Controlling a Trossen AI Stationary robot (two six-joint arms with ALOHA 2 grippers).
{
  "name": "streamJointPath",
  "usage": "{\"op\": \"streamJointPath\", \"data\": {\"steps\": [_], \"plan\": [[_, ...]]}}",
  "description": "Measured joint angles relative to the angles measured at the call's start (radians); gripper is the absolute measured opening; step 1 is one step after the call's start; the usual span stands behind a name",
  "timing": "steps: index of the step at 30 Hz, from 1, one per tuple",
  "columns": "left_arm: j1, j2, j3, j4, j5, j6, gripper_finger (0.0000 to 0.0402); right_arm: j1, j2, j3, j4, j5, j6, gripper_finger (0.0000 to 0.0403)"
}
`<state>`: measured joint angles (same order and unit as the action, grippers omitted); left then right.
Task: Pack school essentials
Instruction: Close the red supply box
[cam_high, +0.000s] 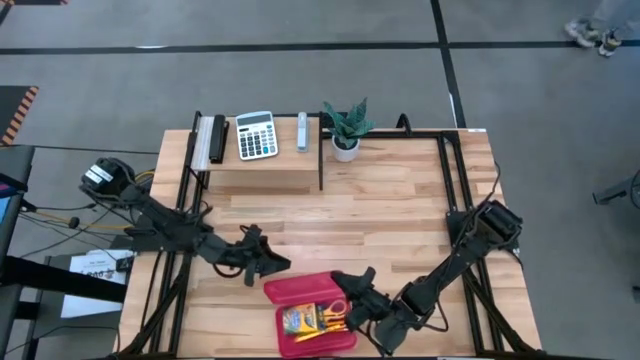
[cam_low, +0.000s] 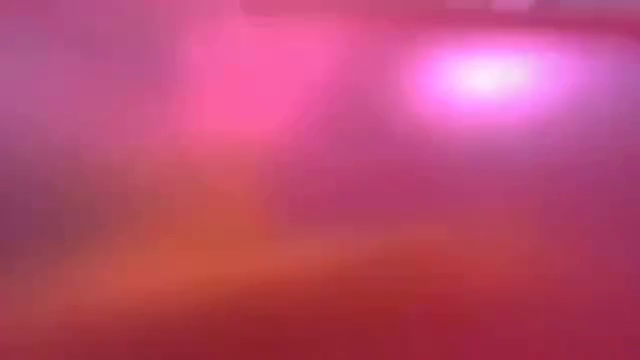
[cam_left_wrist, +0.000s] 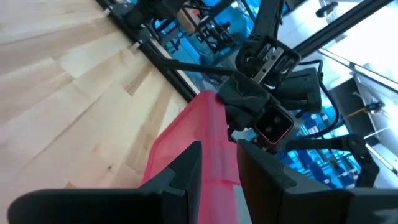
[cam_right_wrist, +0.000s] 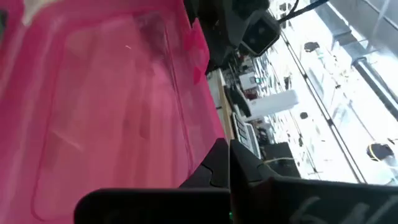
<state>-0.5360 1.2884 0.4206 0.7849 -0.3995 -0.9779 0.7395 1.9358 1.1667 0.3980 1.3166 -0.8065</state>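
Note:
An open pink pencil case (cam_high: 318, 338) lies at the table's near edge. Inside it I see a yellow-green crayon box (cam_high: 299, 320), yellow-handled scissors (cam_high: 337, 310) and an orange pencil (cam_high: 322, 334). Its translucent pink lid (cam_high: 298, 289) stands up along the far side. My left gripper (cam_high: 272, 266) is part open at the lid's left end, and my right gripper (cam_high: 349, 287) is shut at its right end. The lid fills the left half of the right wrist view (cam_right_wrist: 118, 106). The pen-like stick and the eraser do not show. My left gripper has the lid's left edge (cam_left_wrist: 219, 177) between its two fingers, coming level from the table's left. The lid stands on edge, raised off the table. My right gripper meets the lid's right edge (cam_right_wrist: 208, 140) from the table's right. Its own fingers hide the contact.
A white calculator (cam_high: 256, 135), a black bar (cam_high: 215, 138) and a small grey item (cam_high: 302, 131) stand on a raised wooden shelf (cam_high: 265, 172) at the far side; a potted plant stands on the table, right of the shelf. Bare wood lies between shelf and case. Pink blur fills the low view (cam_low: 320, 180).

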Motion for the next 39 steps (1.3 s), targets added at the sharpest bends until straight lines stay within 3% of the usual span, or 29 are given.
{"op": "streamJointPath", "data": {"steps": [9,17,22,27,32,39], "plan": [[0.111,0.000,0.000,-0.001,0.144,0.034,0.0086,-0.052,0.000,0.000,-0.148,-0.009,0.103,0.0000],[0.168,0.000,0.000,-0.012,0.343,-0.125,0.0086,0.001,0.000,0.000,-0.037,-0.005,-0.173,0.0000],[0.194,0.000,0.008,-0.042,0.349,-0.184,0.0086,0.000,0.000,0.009,-0.029,-0.034,-0.239,0.0000],[0.217,0.008,0.066,-0.234,0.427,-0.222,0.0086,-0.001,0.000,0.011,-0.035,-0.132,-0.248,0.0001],[0.206,0.008,0.134,-0.314,0.484,-0.207,0.0086,0.006,0.000,0.011,-0.039,-0.133,-0.249,0.0007],[0.203,0.008,0.186,-0.377,0.491,-0.145,0.0086,0.003,0.000,0.011,-0.057,-0.118,-0.150,0.0024]]}}
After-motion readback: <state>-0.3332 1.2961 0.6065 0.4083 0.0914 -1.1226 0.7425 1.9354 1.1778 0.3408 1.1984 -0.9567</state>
